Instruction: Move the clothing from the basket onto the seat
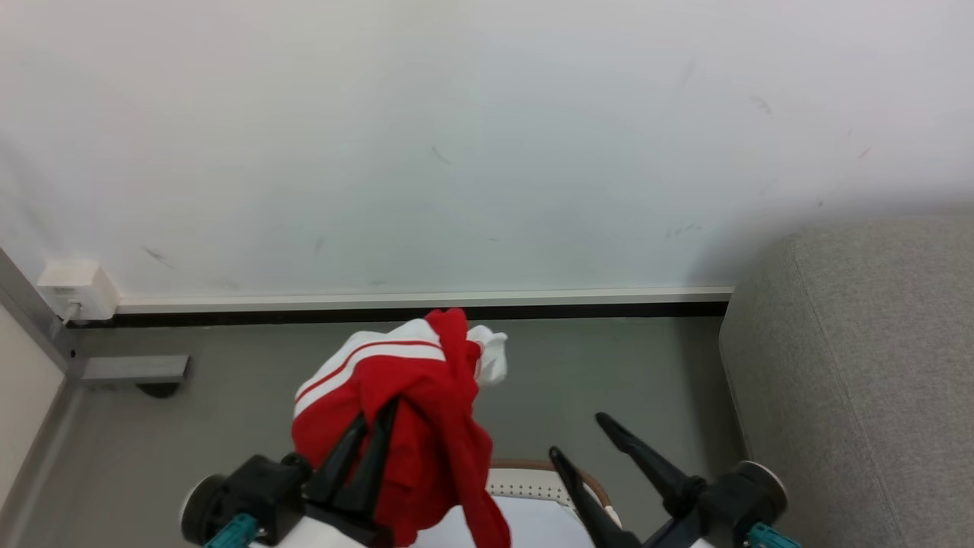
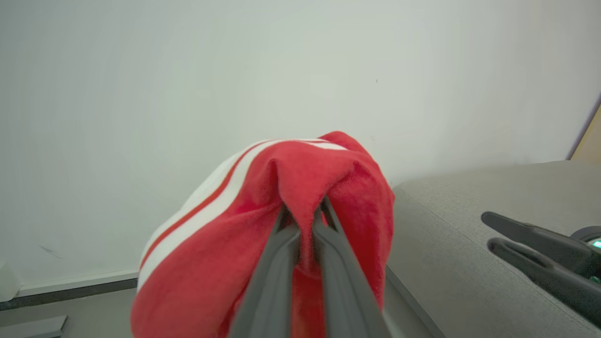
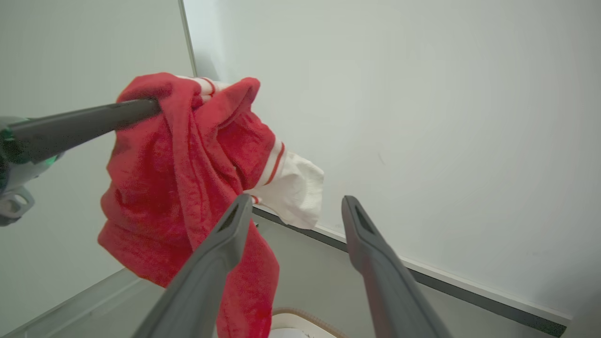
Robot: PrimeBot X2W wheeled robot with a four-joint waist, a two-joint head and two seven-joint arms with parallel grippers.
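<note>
Slippage is our first worry: the left tool (image 1: 379,411) is clamped on one fold of the clothing (image 1: 411,396), and the rest of the red garment balloons over and around its fingers, so we judge that a quick swing could let that fold creep out and drop the lot. Beside it the right tool (image 1: 577,434) has its fingers spread apart and holds nothing; in its own wrist view one finger sits just beside the hanging cloth, and a careless sideways pass could, we think, snag a loose fold on it. A long red tail hangs from the bundle down toward the basket (image 1: 533,466), whose brown rim and perforated cream wall show just beneath; carried off low, that tail could catch on the rim. Inside the basket we see a pale flat patch (image 1: 533,525), and we cannot tell what it is, nor whether the tail's end touches it. Past the basket lies the grey floor (image 1: 609,365), where a dropped garment would land. Further right stands the seat (image 1: 860,365), well apart from the bundle and with none of the clothing on it, so the carry must cross that gap. Behind everything rises the white wall (image 1: 487,152).
</note>
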